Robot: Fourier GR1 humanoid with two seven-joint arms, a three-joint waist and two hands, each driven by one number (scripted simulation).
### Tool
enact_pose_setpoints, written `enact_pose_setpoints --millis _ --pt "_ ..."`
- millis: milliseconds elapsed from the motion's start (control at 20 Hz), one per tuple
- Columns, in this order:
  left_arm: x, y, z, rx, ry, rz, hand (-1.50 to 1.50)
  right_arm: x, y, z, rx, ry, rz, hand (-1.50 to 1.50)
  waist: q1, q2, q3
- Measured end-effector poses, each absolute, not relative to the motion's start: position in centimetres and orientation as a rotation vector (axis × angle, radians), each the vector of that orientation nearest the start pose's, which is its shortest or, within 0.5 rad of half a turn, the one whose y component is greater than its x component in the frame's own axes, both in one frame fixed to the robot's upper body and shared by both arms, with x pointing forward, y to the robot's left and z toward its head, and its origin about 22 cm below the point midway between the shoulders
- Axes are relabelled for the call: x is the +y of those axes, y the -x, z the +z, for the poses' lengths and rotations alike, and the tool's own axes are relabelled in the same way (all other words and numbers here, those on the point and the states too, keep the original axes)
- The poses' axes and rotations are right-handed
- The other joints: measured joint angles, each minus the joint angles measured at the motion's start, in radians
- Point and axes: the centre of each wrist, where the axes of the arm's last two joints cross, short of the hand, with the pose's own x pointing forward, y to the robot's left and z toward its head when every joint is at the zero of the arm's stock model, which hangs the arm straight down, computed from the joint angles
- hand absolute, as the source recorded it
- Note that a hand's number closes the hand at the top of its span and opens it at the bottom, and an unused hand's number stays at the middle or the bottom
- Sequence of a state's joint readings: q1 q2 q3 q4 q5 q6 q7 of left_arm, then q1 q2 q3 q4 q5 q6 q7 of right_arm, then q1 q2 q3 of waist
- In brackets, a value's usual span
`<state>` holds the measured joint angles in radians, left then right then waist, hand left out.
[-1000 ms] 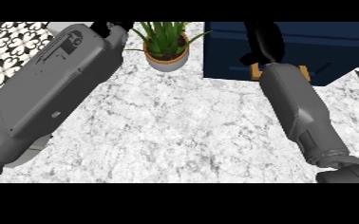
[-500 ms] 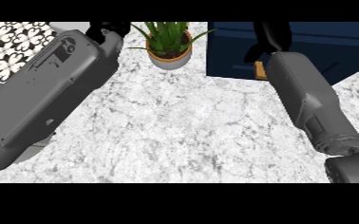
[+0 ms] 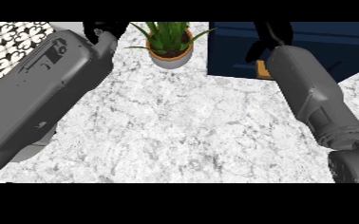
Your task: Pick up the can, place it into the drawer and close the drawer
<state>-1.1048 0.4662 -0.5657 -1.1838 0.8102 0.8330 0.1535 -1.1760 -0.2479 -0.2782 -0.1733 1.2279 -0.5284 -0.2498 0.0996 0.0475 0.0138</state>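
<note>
The dark blue drawer (image 3: 235, 47) fills the upper right of the head view. My right hand (image 3: 270, 34) is over it, partly cut off by the upper edge, with the grey forearm running down to the lower right. A small orange-tan patch (image 3: 262, 70) shows at the drawer's near edge beside that forearm; I cannot tell whether it is the can. No can shows plainly anywhere else. My left hand (image 3: 105, 29) sits at the upper left, mostly hidden behind its broad forearm.
A potted green plant (image 3: 168, 45) in a pale pot stands on the marbled counter (image 3: 189, 123) between the two arms, just left of the drawer. A patterned black-and-white surface (image 3: 21, 40) lies at the far left.
My right forearm has slid a little farther up over the drawer. The left forearm has crept slightly away from the plant. The plant and drawer have stayed put.
</note>
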Motion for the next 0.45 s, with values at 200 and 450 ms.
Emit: enact_pose_setpoints --millis 200,450 --pt "11.91 -38.63 23.0 -1.725 -0.013 0.136 -1.5 -21.33 -46.5 9.59 -1.705 0.99 0.9 -1.5 -0.007 -0.006 -0.001" --pt "12.35 -38.26 22.77 -1.72 -0.011 0.135 -1.5 -21.23 -46.7 10.11 -1.767 0.796 0.703 -1.5 -0.006 -0.009 -0.001"
